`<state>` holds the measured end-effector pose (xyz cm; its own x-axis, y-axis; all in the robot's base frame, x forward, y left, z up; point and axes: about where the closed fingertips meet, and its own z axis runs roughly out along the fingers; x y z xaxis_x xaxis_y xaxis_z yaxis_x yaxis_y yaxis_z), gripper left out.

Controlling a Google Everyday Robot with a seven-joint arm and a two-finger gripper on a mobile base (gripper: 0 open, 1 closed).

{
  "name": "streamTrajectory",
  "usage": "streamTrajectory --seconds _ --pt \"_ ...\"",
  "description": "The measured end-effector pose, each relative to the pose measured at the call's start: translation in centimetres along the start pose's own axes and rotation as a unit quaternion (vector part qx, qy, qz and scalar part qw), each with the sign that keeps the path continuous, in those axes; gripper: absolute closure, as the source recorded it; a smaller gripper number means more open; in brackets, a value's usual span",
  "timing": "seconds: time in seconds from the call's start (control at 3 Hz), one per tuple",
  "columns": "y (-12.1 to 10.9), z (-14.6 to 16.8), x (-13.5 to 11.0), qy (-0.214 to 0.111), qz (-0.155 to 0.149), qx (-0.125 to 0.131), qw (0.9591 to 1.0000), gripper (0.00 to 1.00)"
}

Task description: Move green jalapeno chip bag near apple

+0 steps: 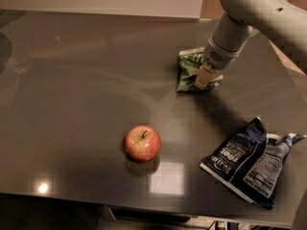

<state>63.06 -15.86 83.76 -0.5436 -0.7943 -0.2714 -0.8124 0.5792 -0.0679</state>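
The green bag (188, 70) lies toward the far right corner of the table (72, 90). The gripper (203, 76) is down on the bag's right side; whether it has a hold, I cannot tell. The apple (142, 143) sits well apart, near the front edge. By my reckoning, the whole carry is left.

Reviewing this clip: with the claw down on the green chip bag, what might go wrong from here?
1. The claw meets the green jalapeno chip bag near its right side, so the crinkled foil may slip free or drag unevenly.
2. The apple is round and stands loose on the smooth table; a bump from the arriving bag might roll it away.
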Motion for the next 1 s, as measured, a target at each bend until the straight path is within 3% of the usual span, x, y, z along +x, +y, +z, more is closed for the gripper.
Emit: streamTrajectory --seconds 0.33,0.67,1.0 --pt "2.4 -2.6 0.4 -0.024 -0.018 -0.014 0.9995 0.88" --pt "5.6 -5.4 0.8 -0.046 -0.055 -0.031 0.997 1.0" --pt "9.3 -7.4 1.4 -0.059 -0.118 -0.048 0.99 1.0"
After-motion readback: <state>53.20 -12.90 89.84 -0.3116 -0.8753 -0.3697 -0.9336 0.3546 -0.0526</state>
